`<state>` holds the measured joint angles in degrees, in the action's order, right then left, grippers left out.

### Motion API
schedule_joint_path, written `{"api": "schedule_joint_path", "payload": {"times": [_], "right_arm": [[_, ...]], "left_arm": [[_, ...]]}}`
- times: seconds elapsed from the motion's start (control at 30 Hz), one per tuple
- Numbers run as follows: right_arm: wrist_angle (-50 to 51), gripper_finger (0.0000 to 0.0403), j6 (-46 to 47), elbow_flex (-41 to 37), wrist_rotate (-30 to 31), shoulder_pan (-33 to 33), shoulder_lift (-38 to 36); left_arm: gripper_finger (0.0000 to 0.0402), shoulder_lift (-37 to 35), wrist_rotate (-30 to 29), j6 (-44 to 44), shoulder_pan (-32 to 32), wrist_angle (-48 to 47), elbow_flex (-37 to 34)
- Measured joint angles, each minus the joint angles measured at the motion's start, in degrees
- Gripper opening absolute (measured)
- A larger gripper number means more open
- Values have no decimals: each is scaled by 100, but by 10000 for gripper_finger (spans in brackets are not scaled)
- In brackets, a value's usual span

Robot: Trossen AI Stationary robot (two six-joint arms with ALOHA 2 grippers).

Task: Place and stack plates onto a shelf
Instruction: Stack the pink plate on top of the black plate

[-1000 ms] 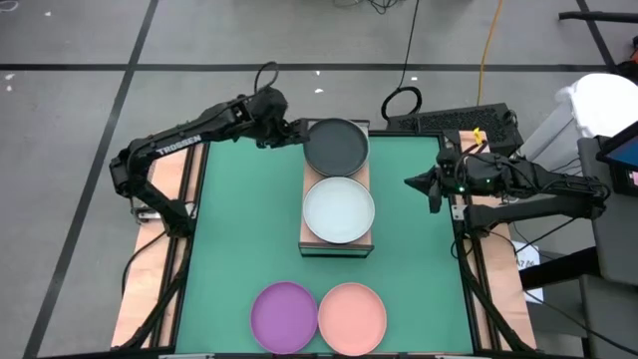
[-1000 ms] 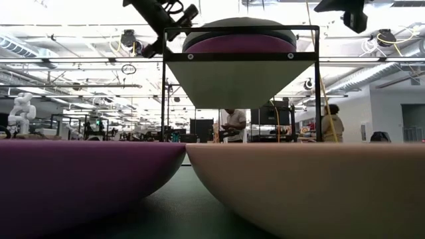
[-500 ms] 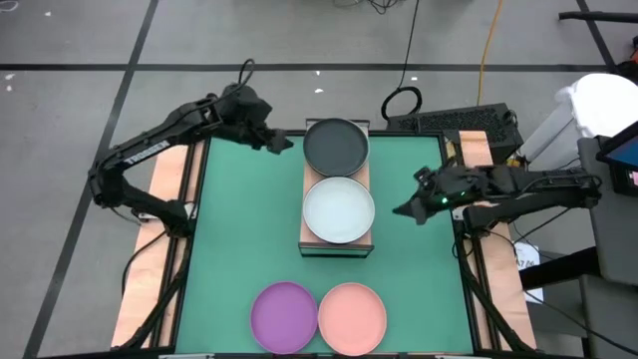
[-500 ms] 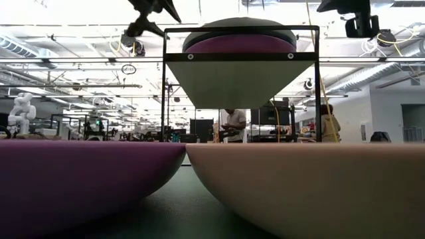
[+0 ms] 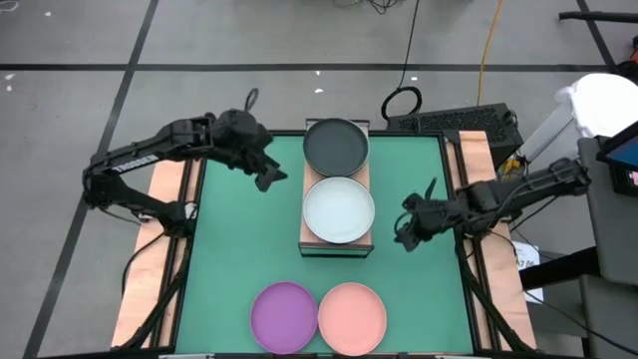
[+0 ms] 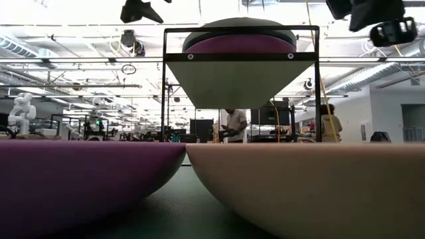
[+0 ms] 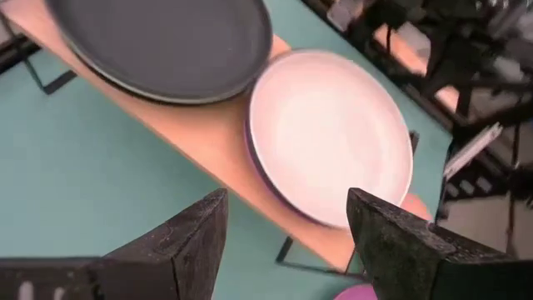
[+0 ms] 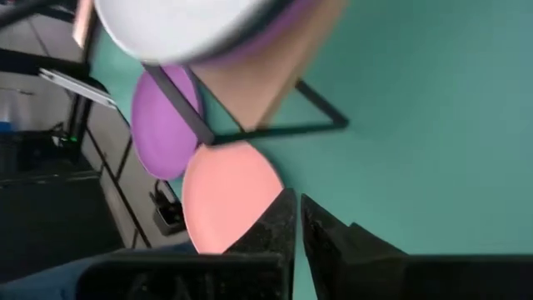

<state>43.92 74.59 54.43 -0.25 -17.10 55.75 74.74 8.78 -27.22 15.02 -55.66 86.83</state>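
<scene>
The wooden shelf (image 5: 336, 235) stands mid-table on a black frame. A dark grey plate (image 5: 336, 146) lies on its far end. A whitish plate (image 5: 339, 209) lies on its near end, on top of a purple plate whose rim (image 7: 251, 152) shows beneath it. Another purple plate (image 5: 284, 316) and a pink plate (image 5: 352, 317) rest on the green mat by the near edge. My left gripper (image 5: 271, 178) hovers open, left of the shelf. My right gripper (image 5: 402, 234) hovers shut, right of the shelf's near end, above the mat.
The green mat (image 5: 239, 239) has bare room on both sides of the shelf. Wooden boards (image 5: 167, 199) flank the mat at the arm bases. A keyboard (image 5: 469, 122) and cables lie beyond the far right corner. People stand far off in the room (image 6: 232, 125).
My left gripper has drawn away from the dark grey plate's rim, going toward the table's near and left edges while rising and rolling; it stays open. My right gripper has swung from the right edge toward the near edge and the shelf, sinking and rolling. No plate has moved.
</scene>
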Motion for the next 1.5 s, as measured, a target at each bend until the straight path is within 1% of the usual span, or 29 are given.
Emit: {"api": "schedule_joint_path", "payload": {"times": [0.13, 0.27, 0.37, 0.57, 0.7, 0.8, 0.93, 1.1, 1.37, 1.5], "right_arm": [[-49, 32, 320, 1, 4, -383, 331], [-141, 63, 637, 1, -2, -733, 722], [-298, 89, 933, 0, 11, -922, 1038], [-799, 139, 1237, 1, 3, -1204, 1694], [-1101, 161, 1329, 1, -149, -1341, 2127], [-1220, 166, 1513, 1, -155, -1438, 2427], [-1374, 162, 1717, 1, -154, -1537, 2743], [-1622, 158, 1754, 1, -131, -1572, 2903], [-1678, 158, 1272, 1, -156, -1570, 2920], [-1702, 158, 990, 1, -289, -1585, 3023]], "left_arm": [[250, 19, -36, 210, -117, 24, -88], [250, 52, -132, 271, -171, -3, -455], [250, 26, -133, 119, -282, -5, -759], [250, 9, -154, -332, -817, -19, -1118], [250, 12, -412, -522, -1241, 1, -1142], [250, 11, -529, -637, -1468, 18, -1142], [250, 11, -597, -747, -1642, 18, -1142], [250, 11, -635, -809, -1787, 18, -1142], [250, 11, -700, -911, -1891, 18, -1142], [250, 11, -699, -933, -1896, 16, -1142]]}}
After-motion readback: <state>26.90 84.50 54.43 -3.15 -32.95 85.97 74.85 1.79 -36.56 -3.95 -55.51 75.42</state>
